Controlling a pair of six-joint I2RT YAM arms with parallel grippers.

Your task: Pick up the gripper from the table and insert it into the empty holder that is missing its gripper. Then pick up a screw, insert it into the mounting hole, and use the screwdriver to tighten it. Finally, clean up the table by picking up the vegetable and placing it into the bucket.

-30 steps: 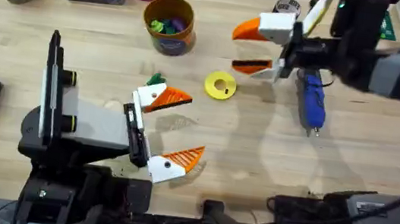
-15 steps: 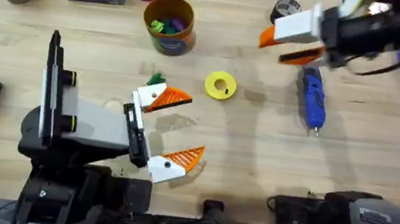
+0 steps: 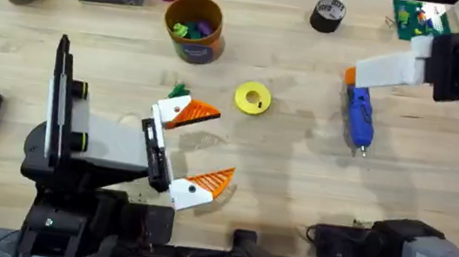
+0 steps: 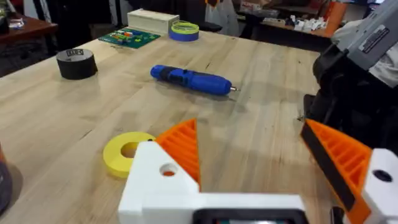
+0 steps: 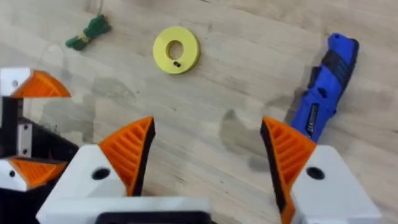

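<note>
Left gripper [image 3: 196,146]: resting low at lower left of the overhead frame, fingers spread, holding nothing.
Right gripper [image 5: 208,155]: hovering at the right edge, orange pads parted, empty.
Screwdriver [image 3: 358,116]: lying flat on the table [image 3: 294,172], right of centre, seemingly just below the right gripper.
Vegetable [image 3: 179,92]: lying beside the left gripper's upper finger.
Bucket [image 3: 194,28]: standing upper centre-left, coloured bits inside.
Yellow disc [image 3: 253,97]: lying mid-table.
</note>
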